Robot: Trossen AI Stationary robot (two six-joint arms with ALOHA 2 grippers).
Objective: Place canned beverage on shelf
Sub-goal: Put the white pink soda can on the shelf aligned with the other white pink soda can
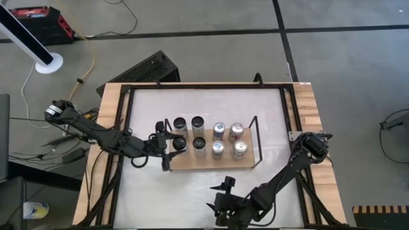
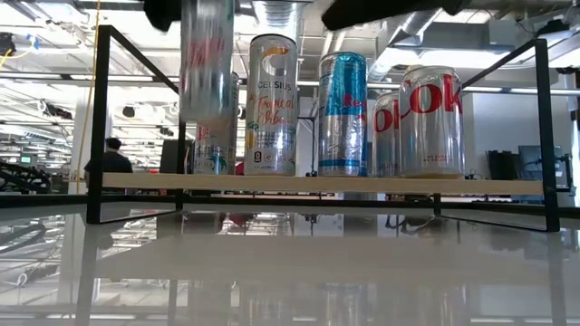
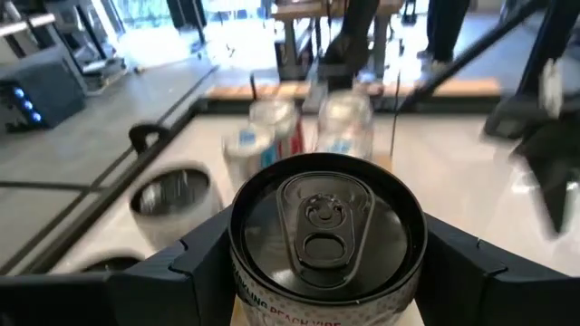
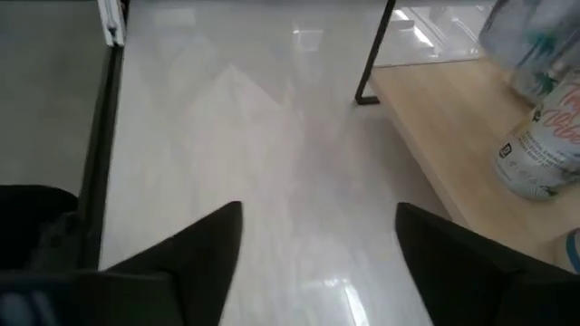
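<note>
The shelf is a light wooden board with black wire ends, and it stands mid-table. Several cans stand upright on it in two rows, among them a Celsius can and a red and silver can. My left gripper is at the shelf's left end, shut on a tall can with a black top. The same can shows blurred in the low view. My right gripper is open and empty, low over the table near its front edge. My left gripper pinches the can's upper side wall just under the rim between its two fingers, one on each side. The fingers come about level from the table's left. The can is upright, and in the low view its bottom hangs clear above the shelf board.
A black frame runs around the white table top. There is bare table in front of the shelf and behind it. The shelf's near corner post stands ahead of my right gripper. A person stands far back in the room.
</note>
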